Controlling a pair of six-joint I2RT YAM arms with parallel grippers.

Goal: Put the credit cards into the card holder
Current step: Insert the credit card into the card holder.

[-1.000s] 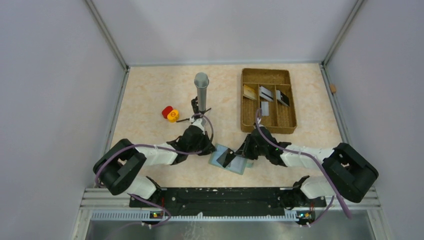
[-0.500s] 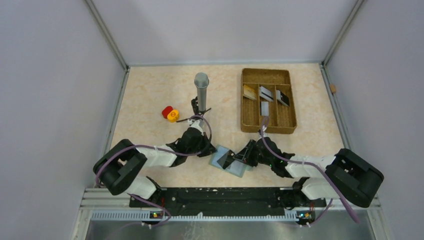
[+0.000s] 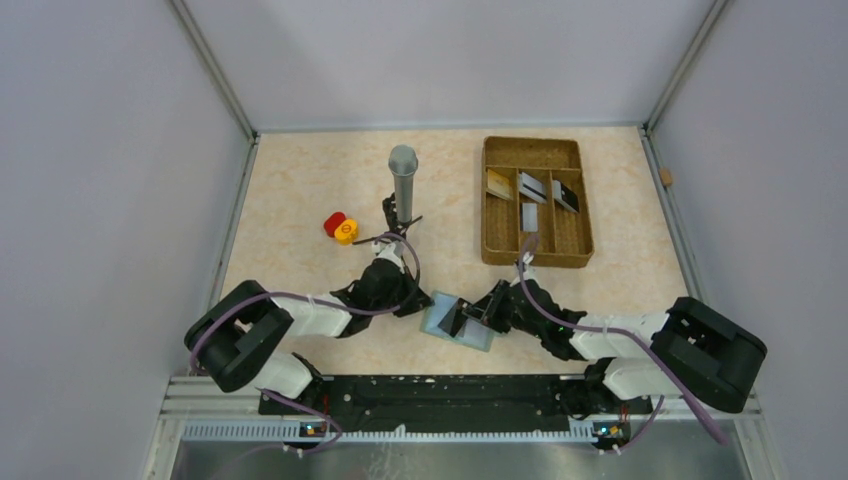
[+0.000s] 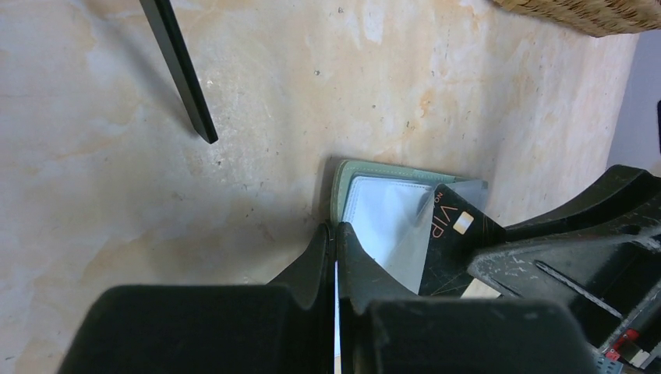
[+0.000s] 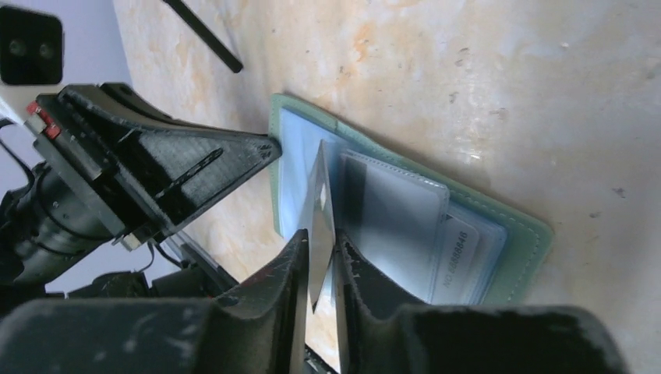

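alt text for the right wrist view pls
The right end effector pinches a card edge-on above the open card holder on the beige table. The left end effector has its tip at the holder's far edge.

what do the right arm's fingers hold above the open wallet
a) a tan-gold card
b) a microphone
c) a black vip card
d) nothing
c: the right fingers pinch a black card marked VIP, standing on edge over the open card holder.
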